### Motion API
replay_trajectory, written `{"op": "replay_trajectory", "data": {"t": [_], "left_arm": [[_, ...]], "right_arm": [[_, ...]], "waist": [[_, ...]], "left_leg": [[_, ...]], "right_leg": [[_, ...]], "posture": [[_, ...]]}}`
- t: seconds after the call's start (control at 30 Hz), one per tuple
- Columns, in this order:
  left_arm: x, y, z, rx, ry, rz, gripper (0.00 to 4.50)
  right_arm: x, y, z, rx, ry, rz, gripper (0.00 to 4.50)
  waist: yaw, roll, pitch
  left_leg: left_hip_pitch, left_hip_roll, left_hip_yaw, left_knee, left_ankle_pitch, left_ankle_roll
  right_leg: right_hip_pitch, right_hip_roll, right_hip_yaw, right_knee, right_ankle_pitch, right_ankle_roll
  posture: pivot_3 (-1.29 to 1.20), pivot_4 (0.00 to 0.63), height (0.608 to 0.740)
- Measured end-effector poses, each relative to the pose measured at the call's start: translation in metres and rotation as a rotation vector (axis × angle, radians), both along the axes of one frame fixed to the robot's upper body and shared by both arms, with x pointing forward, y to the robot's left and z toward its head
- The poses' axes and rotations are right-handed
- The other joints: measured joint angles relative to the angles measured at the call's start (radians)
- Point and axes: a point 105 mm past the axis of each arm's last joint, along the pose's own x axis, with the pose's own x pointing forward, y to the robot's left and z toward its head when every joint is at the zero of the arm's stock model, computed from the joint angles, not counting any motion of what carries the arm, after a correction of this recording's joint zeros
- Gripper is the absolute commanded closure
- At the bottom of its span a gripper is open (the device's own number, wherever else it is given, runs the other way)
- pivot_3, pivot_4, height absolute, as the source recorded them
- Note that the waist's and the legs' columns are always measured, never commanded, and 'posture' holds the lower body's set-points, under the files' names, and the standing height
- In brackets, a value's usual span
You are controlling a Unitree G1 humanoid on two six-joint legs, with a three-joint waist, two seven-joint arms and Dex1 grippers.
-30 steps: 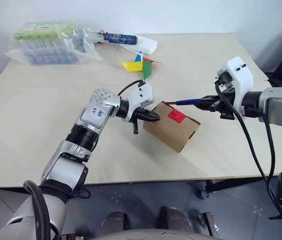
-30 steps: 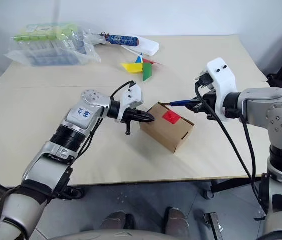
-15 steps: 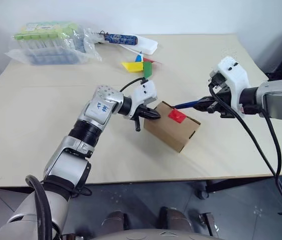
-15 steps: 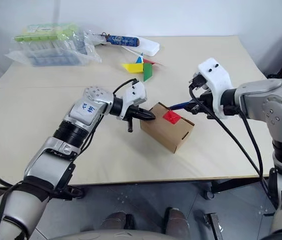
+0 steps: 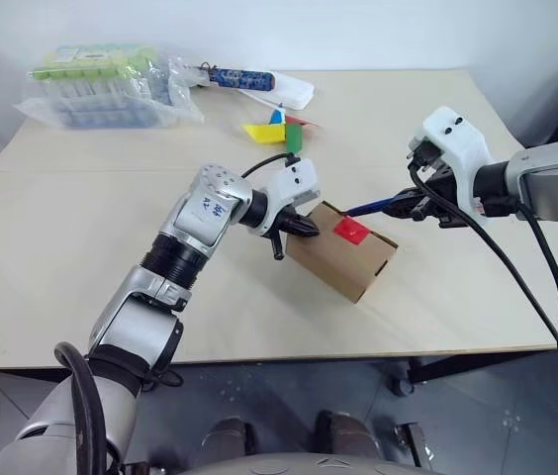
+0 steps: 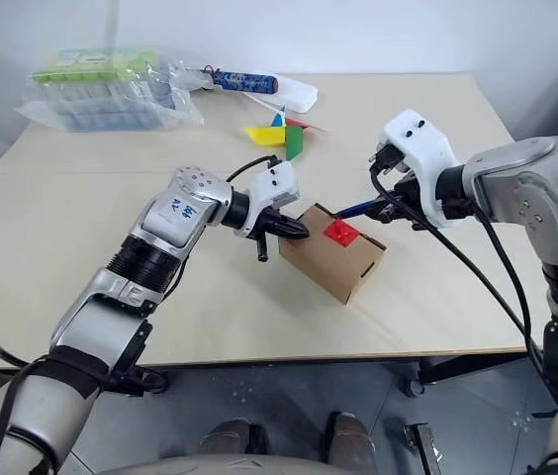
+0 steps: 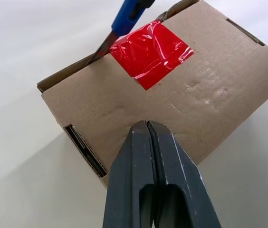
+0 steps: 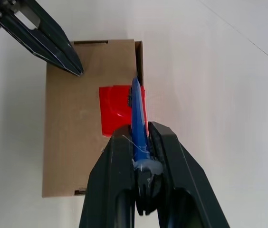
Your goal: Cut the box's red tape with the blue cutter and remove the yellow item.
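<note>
Bracing the box [image 5: 341, 250] near the middle of the counter [image 5: 81, 267], the left gripper [image 5: 302, 227] has its fingers pressed together, tips on the carton's left top edge. Over on the right, the right gripper [image 5: 408, 204] is clamped on the blue cutter [image 5: 370, 207], whose tip sits at the far edge of the red tape [image 5: 350, 230], right by the flap seam.

Now the risk, as I read it: the box is pinned at one edge only, so a hard drag of the blade could spin or shove it across the counter instead of slicing. The tape is wrinkled and glossy, so the tip may skate over it. Drive too deep and it could catch whatever lies inside; the yellow item is in plain view, outside the shut carton.

Nothing blocks the cut. A paper pinwheel [image 5: 281, 130], a clear plastic package [image 5: 101, 84] and a patterned tube [image 5: 237, 75] lie well apart at the back.
</note>
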Motion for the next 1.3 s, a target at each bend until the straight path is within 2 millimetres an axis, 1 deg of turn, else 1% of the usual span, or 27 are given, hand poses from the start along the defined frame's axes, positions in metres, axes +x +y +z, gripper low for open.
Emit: {"op": "replay_trajectory", "data": {"t": [0.53,0.73,1.07,1.3], "left_arm": [[-0.001,-0.007,-0.003,0.010,0.018,0.043,4.50],[-0.001,-0.009,-0.004,0.015,0.024,0.060,4.50],[-0.001,-0.014,-0.004,0.015,0.021,0.072,4.50],[-0.002,-0.019,-0.005,0.018,0.012,0.070,4.50]], "right_arm": [[-0.005,-0.008,0.000,-0.089,0.048,0.011,4.33],[-0.005,-0.007,0.003,-0.107,0.058,0.011,4.33],[-0.011,-0.012,0.006,-0.110,0.087,-0.005,4.33],[-0.021,-0.021,0.003,-0.149,0.117,-0.013,4.33]], "waist": [[0.014,0.000,0.000],[0.015,0.000,0.000],[0.020,-0.001,-0.001],[0.035,-0.001,-0.001]], "left_leg": [[0.000,0.000,0.000,0.001,0.000,0.000],[0.000,0.000,-0.001,0.002,0.000,0.001],[0.000,-0.001,-0.002,0.003,-0.001,0.001],[0.000,0.000,-0.002,0.004,-0.001,0.002]], "right_leg": [[0.001,0.000,0.000,0.000,0.000,0.000],[0.002,-0.001,0.000,0.000,0.000,0.000],[0.003,-0.001,0.000,0.000,0.000,0.000],[0.003,-0.001,0.000,-0.002,0.000,0.000]], "posture": [[0.00,0.150,0.740],[0.00,0.150,0.740],[0.00,0.150,0.740],[0.00,0.150,0.740]]}}
